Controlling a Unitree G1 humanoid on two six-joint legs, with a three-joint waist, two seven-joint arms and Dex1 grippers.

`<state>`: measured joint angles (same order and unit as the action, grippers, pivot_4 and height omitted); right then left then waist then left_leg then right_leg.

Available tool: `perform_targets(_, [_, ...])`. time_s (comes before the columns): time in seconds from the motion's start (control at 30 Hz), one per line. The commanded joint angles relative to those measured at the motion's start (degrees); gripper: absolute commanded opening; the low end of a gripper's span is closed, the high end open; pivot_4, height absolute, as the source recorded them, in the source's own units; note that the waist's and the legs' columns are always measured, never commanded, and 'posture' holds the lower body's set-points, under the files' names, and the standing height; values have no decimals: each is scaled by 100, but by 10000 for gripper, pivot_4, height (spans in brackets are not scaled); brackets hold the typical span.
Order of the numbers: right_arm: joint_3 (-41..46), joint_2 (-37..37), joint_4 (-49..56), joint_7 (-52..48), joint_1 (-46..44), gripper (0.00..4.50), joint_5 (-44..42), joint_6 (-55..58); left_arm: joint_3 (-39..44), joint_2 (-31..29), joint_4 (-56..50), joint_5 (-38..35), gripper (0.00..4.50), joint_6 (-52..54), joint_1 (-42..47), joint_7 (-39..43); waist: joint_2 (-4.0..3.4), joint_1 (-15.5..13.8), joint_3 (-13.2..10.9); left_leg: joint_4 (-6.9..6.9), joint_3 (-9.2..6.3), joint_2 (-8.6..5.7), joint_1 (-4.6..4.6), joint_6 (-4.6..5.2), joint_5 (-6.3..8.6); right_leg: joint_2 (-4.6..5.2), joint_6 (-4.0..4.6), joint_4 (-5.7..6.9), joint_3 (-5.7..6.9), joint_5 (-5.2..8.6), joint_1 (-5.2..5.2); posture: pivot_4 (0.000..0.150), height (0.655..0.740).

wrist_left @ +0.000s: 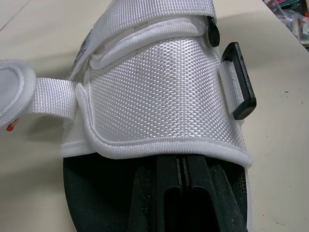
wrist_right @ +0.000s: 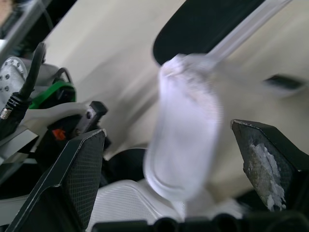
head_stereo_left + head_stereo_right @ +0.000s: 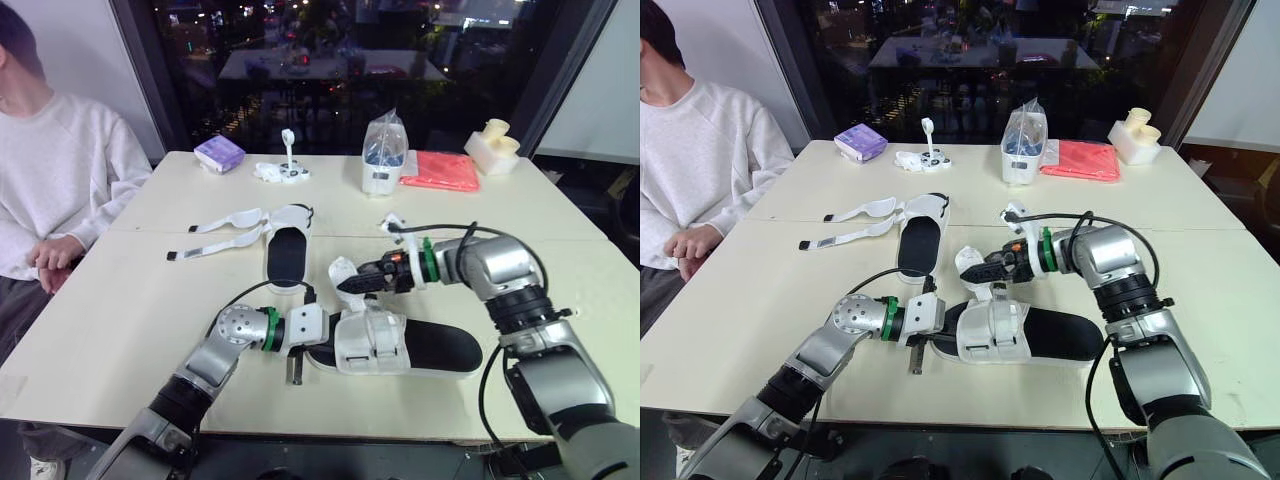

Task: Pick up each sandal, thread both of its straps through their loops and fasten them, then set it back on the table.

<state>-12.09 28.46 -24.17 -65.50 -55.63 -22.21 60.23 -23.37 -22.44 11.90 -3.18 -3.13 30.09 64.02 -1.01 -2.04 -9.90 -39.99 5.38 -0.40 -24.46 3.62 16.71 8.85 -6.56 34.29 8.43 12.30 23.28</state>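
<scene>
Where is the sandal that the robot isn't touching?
In the left eye view, the untouched sandal lies left of centre, just beyond the near sandal, its straps trailing left toward the person.

White woven-textured sandal [image 1: 159,92] with black sole and black loop [image 1: 240,79]; second sandal [image 3: 287,250] the same colours; cream bench [image 3: 110,310]; red cloth [image 3: 441,171], purple packet [image 3: 219,153]

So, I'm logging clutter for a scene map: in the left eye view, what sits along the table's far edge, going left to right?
purple packet → small white stand → clear plastic bag → red cloth → cream-coloured block
</scene>
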Motion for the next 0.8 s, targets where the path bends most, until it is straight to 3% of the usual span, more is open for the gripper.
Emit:
perform_targets(0.03, [-55,-261,-351,-204,-279,44832,-27,-190,-269,-105,240,367,0,263,-213,-1,0,13,0,0,0,0,0,0,0,-1,0,1,0,0,0,1500,7400])
perform_targets(0.4, [426,-1037,-2167,-232,-1225,44832,17,-816,-246,-153,95,345,0,345,-301,-113,-1,120,0,1,-3,-1,0,-6,-5,-9,0,11,-3,0,-1,1500,7400])
perform_targets(0.73, [738,-1019,-2582,-284,-1655,44832,91,-984,-248,-94,84,352,0,364,-334,-158,-2,135,0,1,-2,-3,0,-9,-6,-10,0,12,-8,0,0,1500,7400])
perform_targets(0.8, [798,-998,-2636,-271,-1717,39248,113,-1008,-255,-75,97,352,0,357,-329,-162,-2,135,0,2,-2,-3,0,-9,-6,-10,0,12,-8,0,1,1500,7400])
